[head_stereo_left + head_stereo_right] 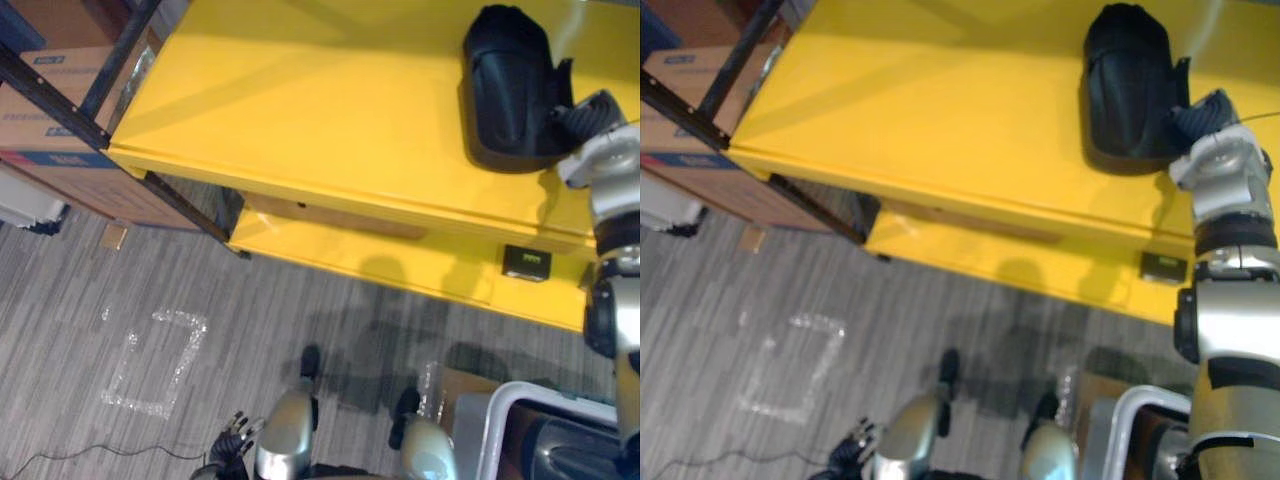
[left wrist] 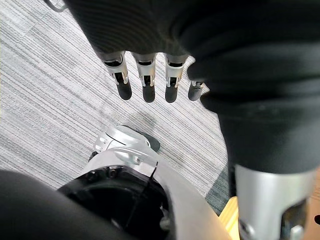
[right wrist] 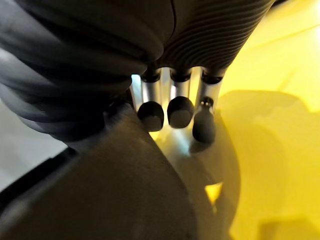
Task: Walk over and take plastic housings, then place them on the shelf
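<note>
A black plastic housing (image 1: 510,85) lies on the top board of the yellow shelf (image 1: 300,110), near its right end. My right hand (image 1: 592,112) is at the housing's right edge. In the right wrist view its fingers (image 3: 172,107) are nearly straight, with their dark tips against the shaded yellow board. My left hand (image 1: 232,440) hangs low over the grey carpet, and its fingers (image 2: 147,80) are relaxed and hold nothing.
The lower yellow board (image 1: 380,255) carries a small black box (image 1: 527,262). Cardboard boxes (image 1: 50,90) stand behind a dark rack post (image 1: 60,105) at the left. A white-rimmed bin (image 1: 510,405) holding dark parts is at the bottom right. A tape square (image 1: 155,360) marks the carpet.
</note>
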You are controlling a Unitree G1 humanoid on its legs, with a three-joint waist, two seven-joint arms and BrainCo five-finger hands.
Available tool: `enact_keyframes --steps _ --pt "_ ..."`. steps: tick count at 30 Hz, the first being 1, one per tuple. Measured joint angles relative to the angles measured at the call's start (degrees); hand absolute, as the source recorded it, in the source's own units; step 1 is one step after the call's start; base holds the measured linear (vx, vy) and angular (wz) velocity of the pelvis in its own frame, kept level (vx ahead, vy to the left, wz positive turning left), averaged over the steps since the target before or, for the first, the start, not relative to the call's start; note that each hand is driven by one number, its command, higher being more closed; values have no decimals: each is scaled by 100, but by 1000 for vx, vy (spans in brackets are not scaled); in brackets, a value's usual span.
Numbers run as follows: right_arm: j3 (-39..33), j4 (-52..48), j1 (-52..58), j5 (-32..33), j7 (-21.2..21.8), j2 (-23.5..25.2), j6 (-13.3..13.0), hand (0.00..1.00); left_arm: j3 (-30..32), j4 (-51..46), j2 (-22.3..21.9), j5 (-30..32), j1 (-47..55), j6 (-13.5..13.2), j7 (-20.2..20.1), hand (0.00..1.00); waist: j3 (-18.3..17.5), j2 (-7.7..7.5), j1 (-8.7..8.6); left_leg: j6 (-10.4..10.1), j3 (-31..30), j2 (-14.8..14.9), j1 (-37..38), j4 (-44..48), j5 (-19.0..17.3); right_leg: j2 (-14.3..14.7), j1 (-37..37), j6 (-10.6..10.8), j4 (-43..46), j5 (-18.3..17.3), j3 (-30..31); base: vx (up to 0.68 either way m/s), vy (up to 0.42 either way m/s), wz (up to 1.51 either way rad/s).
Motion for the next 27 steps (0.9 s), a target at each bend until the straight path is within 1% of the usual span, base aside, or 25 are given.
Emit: enact_keyframes --steps 4,9,12,19,27 --pt "-13 0 -7 -23 -272 -1 337 100 -43 -7 0 -2 -9 -1 16 0 0 -1 43 1 -10 -3 -9 -2 2 -2 7 2 -13 3 -18 0 0 0" --pt "-192 4 -7 -42 -519 -14 592 100 -48 -27 0 -4 -8 -1 69 0 -1 -2 42 3 -11 -6 -33 -8 5 -2 15 9 -61 25 -51 0 0 0" --pt "-311 13 -6 -95 -622 -55 684 100 -52 -32 0 -5 -9 0 110 0 -1 -3 38 5 -13 -7 -61 -8 9 -2 11 11 -78 31 -78 5 5 4" --pt "-359 62 -6 -108 -842 -85 722 100 -53 -41 2 -8 -9 0 115 0 1 -7 31 5 -1 -4 -66 -12 10 -1 8 12 -102 50 -75 0 0 0" --pt "-419 115 -4 -168 -844 -222 723 100 -49 -45 57 -9 -10 10 115 0 17 -36 27 27 74 1 -88 -36 32 7 -29 18 -177 128 -4 -8 10 -4"
